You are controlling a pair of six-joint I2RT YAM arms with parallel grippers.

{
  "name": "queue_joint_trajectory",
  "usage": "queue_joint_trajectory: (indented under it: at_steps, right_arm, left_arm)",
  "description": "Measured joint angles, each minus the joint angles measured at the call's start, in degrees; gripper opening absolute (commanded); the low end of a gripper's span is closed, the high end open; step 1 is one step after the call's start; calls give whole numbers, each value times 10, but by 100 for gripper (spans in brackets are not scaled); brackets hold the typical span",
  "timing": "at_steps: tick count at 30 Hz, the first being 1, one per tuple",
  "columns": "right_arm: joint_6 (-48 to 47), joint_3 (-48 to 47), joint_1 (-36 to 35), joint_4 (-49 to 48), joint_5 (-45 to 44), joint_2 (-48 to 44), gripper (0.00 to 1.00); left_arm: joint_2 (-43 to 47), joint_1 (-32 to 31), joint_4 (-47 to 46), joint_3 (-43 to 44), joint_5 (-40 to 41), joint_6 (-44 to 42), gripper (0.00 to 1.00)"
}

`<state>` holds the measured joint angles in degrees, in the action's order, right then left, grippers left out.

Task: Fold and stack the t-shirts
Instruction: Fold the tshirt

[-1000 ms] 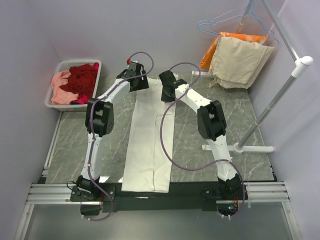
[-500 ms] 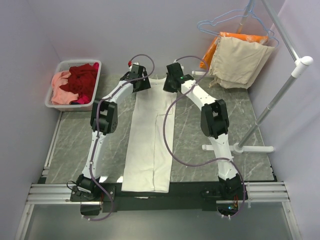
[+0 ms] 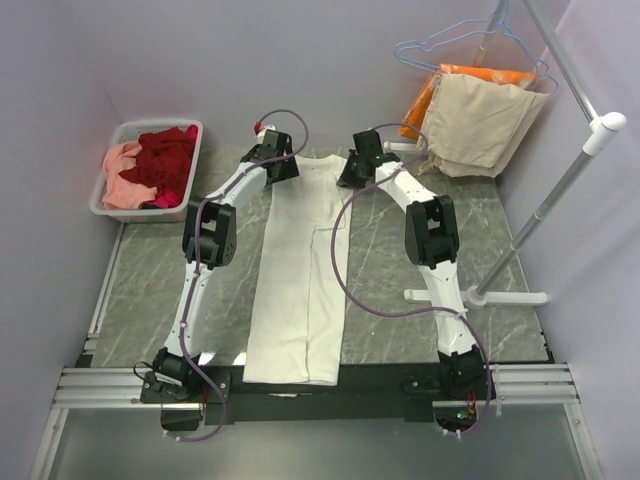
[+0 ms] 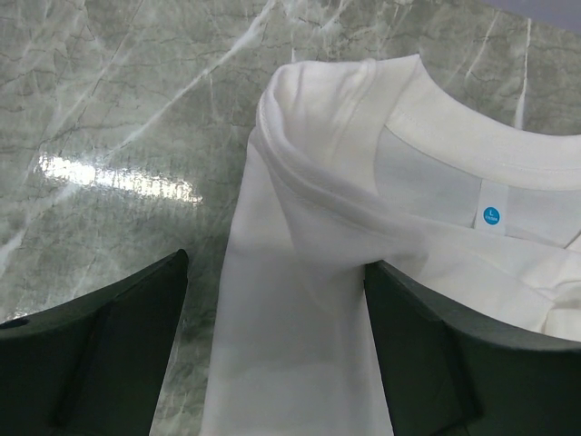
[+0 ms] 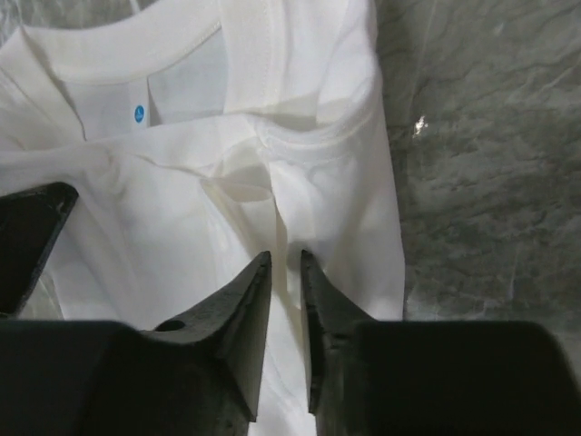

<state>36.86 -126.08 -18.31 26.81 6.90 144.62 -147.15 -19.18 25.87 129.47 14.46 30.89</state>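
On the grey marble table (image 3: 150,290), your white t-shirt (image 3: 300,280) lies as a long strip right of the basket (image 3: 110,208). Its long axis runs near to far, with the collar at the end level with the basket. Your left gripper (image 4: 272,272) straddles the basket-side shoulder, jaws wide and empty. Your right gripper (image 5: 286,259) sits over the shoulder farther from the basket, a slit apart, pinching nothing. Only the wrist views show the blue size label (image 4: 490,216).

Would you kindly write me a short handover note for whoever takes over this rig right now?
Left claw: open wide, astride one shoulder edge of the white t-shirt.
Right claw: barely parted over the other shoulder, nothing visibly held.
The white t-shirt lies on the table, folded lengthwise into a strip; dark red t-shirt and salmon pink t-shirt sit crumpled in the basket.
Done: lengthwise folds. Left: crosswise folds, basket shirts, stacking.
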Motion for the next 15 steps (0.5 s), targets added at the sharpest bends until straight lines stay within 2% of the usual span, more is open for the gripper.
queue_joint_trajectory:
  at_steps: [5,15]
  right_arm:
    - [-2,-10,-2,0,15,2,39]
    - [0,-67,-2,-10,38,30,41]
  left_arm:
    - [0,5,0,0,-11,0,84]
    - [1,19,-12,-8,-17,0,84]
